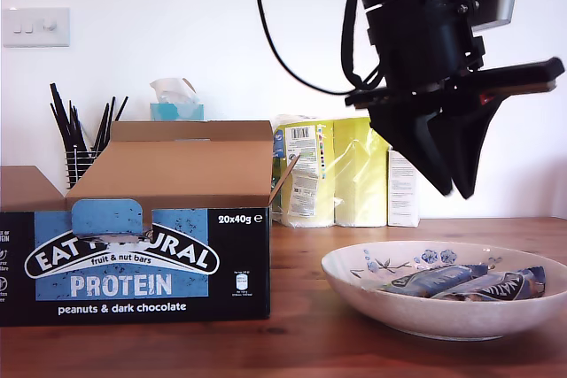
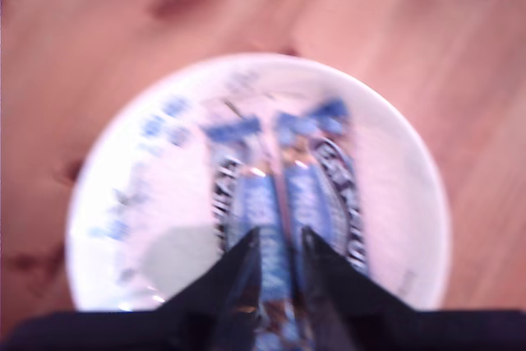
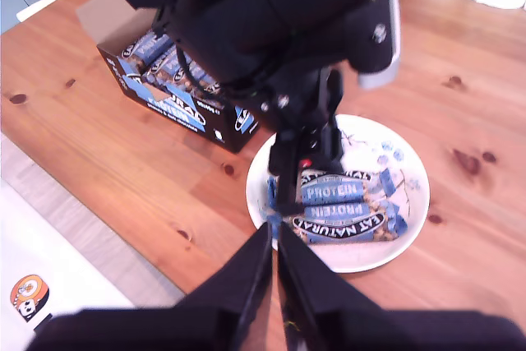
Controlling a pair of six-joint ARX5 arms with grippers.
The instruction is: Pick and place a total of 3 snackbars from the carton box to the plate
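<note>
Nearest, on the wooden table (image 1: pixel 297 347), the carton box (image 1: pixel 133 263) stands at the exterior view's left and the plate (image 1: pixel 416 325) at its right, close but apart. Two snackbars (image 1: pixel 461 282) lie side by side in the plate; I cannot make out a third there, so I judge one more is owed. Directly above them hangs my first gripper (image 1: pixel 456 190), pointing straight down. Its jaws are parted only by a narrow slot and hold nothing, and the first wrist view shows the bars' long axes running along that slot. My second gripper (image 3: pixel 274 240) hangs high, looking over the plate's rim, its fingertips pressed together and empty. The remaining bars (image 3: pixel 168 67) sit packed in rows in the open box, to the exterior view's left of my first gripper, which looks the nearer. I judge it must clear the raised flap first. Far behind stand a pack of paper rolls (image 1: pixel 337 170) and a tissue box (image 1: pixel 177 111).
</note>
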